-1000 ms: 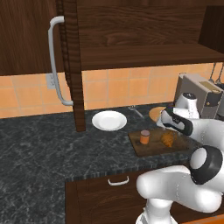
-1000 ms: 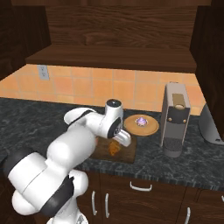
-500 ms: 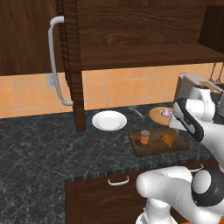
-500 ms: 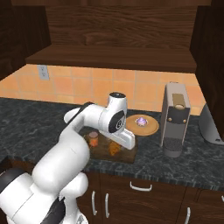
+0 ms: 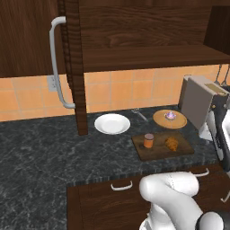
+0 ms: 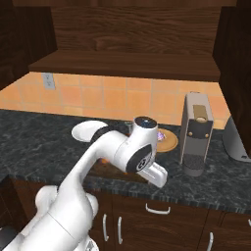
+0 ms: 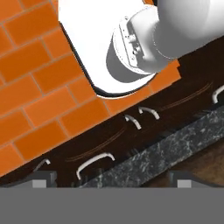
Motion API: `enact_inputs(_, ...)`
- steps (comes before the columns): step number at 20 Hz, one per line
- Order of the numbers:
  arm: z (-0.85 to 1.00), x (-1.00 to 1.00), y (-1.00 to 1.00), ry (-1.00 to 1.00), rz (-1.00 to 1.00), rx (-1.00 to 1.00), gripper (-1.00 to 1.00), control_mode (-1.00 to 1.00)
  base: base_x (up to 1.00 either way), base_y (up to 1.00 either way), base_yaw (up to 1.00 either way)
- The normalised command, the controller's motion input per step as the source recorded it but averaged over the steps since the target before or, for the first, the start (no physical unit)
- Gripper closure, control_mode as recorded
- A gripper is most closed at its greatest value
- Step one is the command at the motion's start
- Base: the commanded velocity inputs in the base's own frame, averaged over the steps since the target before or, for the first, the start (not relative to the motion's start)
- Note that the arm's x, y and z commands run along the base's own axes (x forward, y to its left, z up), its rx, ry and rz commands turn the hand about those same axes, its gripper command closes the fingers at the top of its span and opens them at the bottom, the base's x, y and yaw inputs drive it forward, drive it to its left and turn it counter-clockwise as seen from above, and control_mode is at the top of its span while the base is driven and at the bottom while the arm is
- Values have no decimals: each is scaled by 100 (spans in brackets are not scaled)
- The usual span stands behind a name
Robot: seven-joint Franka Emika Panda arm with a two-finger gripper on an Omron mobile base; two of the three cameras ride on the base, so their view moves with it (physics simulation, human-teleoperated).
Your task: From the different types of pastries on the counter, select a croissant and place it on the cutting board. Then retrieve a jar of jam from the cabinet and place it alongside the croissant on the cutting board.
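Note:
The dark wooden cutting board [image 5: 159, 150] lies on the black marbled counter [image 5: 45, 157]. On it the orange jar of jam [image 5: 148, 140] stands upright at the left, and the golden croissant [image 5: 171, 143] lies a little apart to its right. The purple-topped cupcake [image 5: 170, 115] sits on a round tan plate [image 5: 179, 121] behind the board. My gripper [image 7: 113, 180] is open and holds nothing; its fingertips [image 7: 43, 177] stand wide apart. It points down past the counter's front edge at the drawers [image 7: 94, 159] and the orange floor. The arm [image 6: 132, 149] covers most of the board in the right base view.
A white plate [image 5: 112, 123] lies left of the board. A grey coffee machine [image 5: 197, 105] stands at the right, also seen from its front [image 6: 196, 132]. The wall cabinet's door with its curved grey handle [image 5: 56, 63] hangs open over the counter, with the shelf [image 5: 148, 56] beside it.
The arm has swung right, away from the board, and the hand has tipped down over the counter's front edge. Jar and croissant have stayed on the board.

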Motion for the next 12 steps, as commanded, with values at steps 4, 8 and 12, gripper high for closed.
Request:
enact_inputs(4, -27, -56, 0, -30, 0, -5, -100, -100, 0, 0, 0)
enact_inputs(8, -33, -79, 0, -37, 0, -11, -100, -100, 0, 0, 0)
enact_inputs(12, -8, -84, 0, -36, 0, -11, -100, -100, 0, 0, 0)
